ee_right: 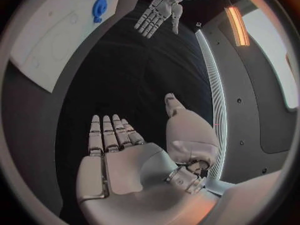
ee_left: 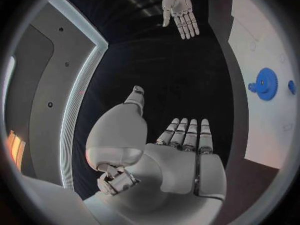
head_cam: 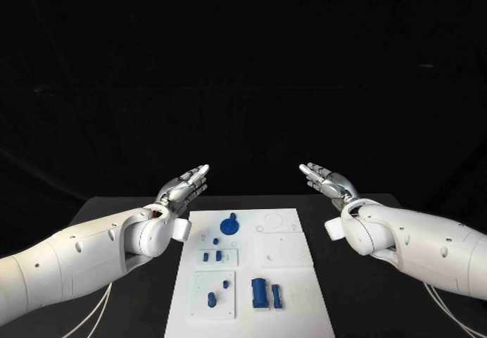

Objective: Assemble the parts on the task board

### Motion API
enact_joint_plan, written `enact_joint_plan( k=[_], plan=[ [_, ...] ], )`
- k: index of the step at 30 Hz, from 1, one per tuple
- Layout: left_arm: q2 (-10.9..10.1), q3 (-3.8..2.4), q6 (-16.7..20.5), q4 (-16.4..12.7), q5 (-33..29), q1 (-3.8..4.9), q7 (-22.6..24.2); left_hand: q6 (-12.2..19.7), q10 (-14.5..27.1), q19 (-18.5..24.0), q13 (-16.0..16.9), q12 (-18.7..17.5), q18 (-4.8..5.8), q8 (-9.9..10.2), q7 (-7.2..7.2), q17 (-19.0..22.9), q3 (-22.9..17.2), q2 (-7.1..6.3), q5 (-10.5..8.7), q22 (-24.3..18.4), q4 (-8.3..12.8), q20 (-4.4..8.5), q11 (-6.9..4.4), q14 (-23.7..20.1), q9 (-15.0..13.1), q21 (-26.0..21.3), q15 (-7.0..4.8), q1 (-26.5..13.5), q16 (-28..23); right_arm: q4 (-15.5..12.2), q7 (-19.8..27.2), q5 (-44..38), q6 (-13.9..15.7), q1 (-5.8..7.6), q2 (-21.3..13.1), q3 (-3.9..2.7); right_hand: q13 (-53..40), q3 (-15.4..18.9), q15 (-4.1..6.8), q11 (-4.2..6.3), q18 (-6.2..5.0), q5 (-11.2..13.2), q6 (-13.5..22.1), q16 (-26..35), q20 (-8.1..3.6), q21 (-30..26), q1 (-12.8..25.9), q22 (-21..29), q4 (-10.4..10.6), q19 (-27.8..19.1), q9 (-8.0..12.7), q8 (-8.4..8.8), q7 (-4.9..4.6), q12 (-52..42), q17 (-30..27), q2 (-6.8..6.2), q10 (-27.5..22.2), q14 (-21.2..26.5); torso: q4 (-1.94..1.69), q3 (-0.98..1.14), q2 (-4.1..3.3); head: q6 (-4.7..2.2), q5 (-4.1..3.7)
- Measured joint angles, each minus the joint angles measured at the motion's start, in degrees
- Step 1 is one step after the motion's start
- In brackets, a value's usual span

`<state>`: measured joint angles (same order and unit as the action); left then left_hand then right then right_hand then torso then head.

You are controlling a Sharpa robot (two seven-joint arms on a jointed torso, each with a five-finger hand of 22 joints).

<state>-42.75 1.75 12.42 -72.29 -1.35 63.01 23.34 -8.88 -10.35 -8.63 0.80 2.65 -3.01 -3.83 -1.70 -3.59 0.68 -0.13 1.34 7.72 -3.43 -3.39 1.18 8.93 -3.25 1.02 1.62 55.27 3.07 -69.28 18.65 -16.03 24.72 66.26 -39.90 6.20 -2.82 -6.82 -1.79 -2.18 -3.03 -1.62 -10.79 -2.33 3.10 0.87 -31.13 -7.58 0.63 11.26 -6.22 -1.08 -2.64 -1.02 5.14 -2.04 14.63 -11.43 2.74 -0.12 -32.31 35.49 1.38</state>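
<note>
The white task board lies in the middle of the black table. On it rest a blue gear, small blue pegs and two larger blue blocks near the front. My left hand is raised beyond the board's far left corner, fingers straight and close together, holding nothing. My right hand mirrors it beyond the far right corner, also flat and empty. In the left wrist view my left hand shows with the blue gear on the board; in the right wrist view my right hand is flat, with the gear.
The black table runs out on both sides of the board. A dark backdrop stands behind the table. Thin white cables hang under my left arm near the table's front left.
</note>
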Motion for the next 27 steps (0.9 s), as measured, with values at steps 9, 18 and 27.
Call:
enact_joint_plan(
  k=[9, 18, 27],
  plan=[
    [-1.1, -0.87, 9.86, -8.73, 0.1, -1.47, 1.21, 6.93, 8.04, 6.62, -0.57, -1.99, 1.8, 2.76, 1.33, 2.81, -0.59, 0.11, -0.82, -6.03, 2.51, 2.77, -0.9, -6.84, 2.52, -0.67, -1.36, -41.19, -2.3, -13.62, 3.73, 6.44, 7.85, -4.04, -3.01, -4.21, 2.2, 5.25, 1.4, 1.69, 1.89, 1.11, 8.4, 1.54, -2.44, -0.37, 24.19, 5.92, -0.55, -8.7, 4.86, 0.66, 2.05, 0.64, -4.0, 1.61, -11.42, 8.92, -2.27, 0.1, 0.94, -1.05, -1.29],
    [-1.81, -1.53, 22.47, -15.85, 0.39, -2.62, 3.31, 8.17, 9.42, 7.92, -0.69, -2.27, 1.79, 3.42, 1.69, 3.38, -0.61, 0.12, -0.93, -7.32, 2.98, 3.29, -1.08, -8.12, 3.05, -0.68, -1.6, -51.85, -2.67, -20.25, 7.83, 12.9, 15.55, -6.0, -4.69, -6.11, 2.7, 6.58, 1.8, 2.18, 2.24, 1.43, 10.59, 2.16, -3.1, -0.59, 30.61, 7.39, -0.62, -10.99, 6.06, 0.88, 2.64, 0.64, -4.99, 1.96, -14.33, 11.14, -2.69, 0.12, 1.11, -1.11, -1.37],
    [-1.99, -1.68, 29.14, -17.5, 0.6, -2.85, 4.71, 8.46, 10.14, 8.43, -0.75, -2.27, 2.67, 3.64, 1.81, 3.53, -0.68, 0.18, -1.15, -7.67, 3.05, 3.39, -1.17, -8.72, 3.21, -0.68, -1.61, -54.89, -2.87, -20.57, 9.52, 15.34, 18.39, -6.07, -4.79, -6.16, 2.77, 6.57, 1.8, 2.18, 2.24, 1.43, 10.59, 2.2, -3.1, -0.59, 30.81, 7.53, -0.63, -10.99, 6.17, 0.88, 2.64, 0.64, -5.09, 2.03, -14.33, 11.14, -2.74, 0.13, 1.12, -1.12, -1.38]
  ],
)
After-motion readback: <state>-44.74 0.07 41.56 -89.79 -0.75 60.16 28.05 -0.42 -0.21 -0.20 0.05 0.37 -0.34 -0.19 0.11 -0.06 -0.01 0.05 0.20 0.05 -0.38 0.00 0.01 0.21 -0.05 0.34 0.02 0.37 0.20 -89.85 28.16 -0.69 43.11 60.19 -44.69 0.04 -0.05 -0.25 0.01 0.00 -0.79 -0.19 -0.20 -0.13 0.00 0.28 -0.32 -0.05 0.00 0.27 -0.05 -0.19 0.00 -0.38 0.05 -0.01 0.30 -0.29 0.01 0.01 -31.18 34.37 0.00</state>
